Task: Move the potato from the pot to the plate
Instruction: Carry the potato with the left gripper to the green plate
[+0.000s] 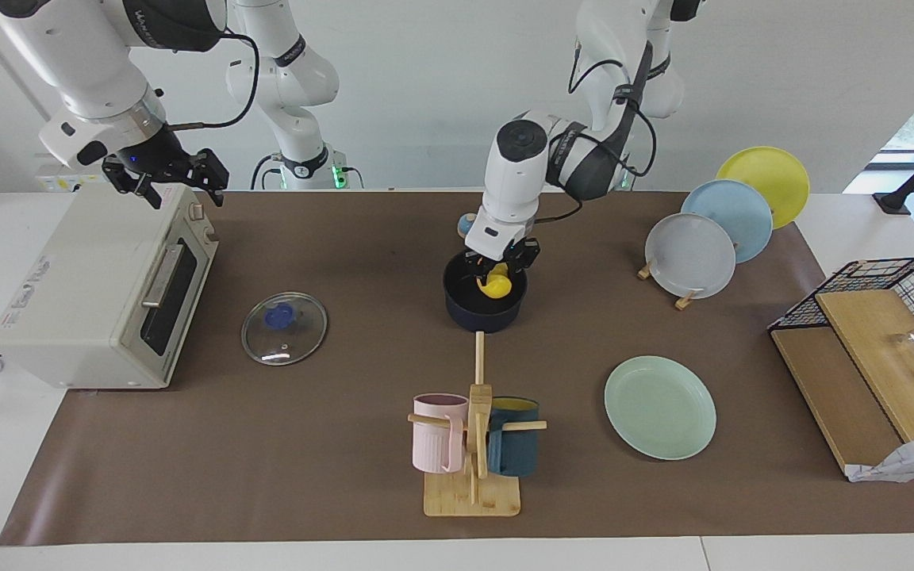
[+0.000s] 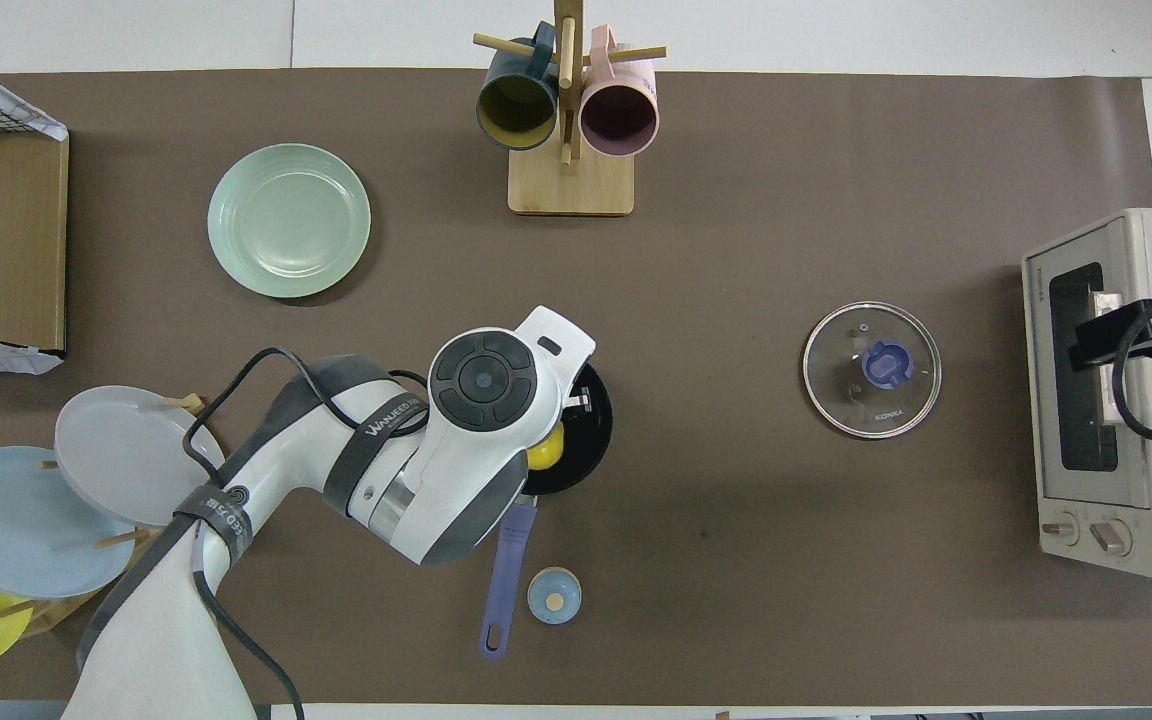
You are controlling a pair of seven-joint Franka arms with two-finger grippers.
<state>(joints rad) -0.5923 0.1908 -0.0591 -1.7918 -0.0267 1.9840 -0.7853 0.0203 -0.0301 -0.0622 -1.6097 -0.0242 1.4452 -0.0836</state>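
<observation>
The dark navy pot [image 1: 482,311] [image 2: 591,440] stands mid-table, its blue handle [image 2: 506,575] pointing toward the robots. Over it hangs the bright yellow potato [image 1: 496,284] [image 2: 546,448]. My left gripper [image 1: 495,271] is lifting up over the pot and is shut on the potato; in the overhead view the left wrist hides most of the pot and the gripper itself. The mint-green plate [image 1: 660,407] [image 2: 289,220] lies flat, farther from the robots than the pot, toward the left arm's end. My right gripper [image 1: 165,181] [image 2: 1136,335] waits open above the toaster oven.
A toaster oven [image 1: 100,285] [image 2: 1116,390] sits at the right arm's end. A glass lid [image 1: 284,327] [image 2: 872,370] lies beside the pot. A mug rack [image 1: 474,444] [image 2: 568,110] stands farther out. Grey, blue and yellow plates [image 1: 731,218] lean in a rack. A wire basket [image 1: 893,317] holds boards.
</observation>
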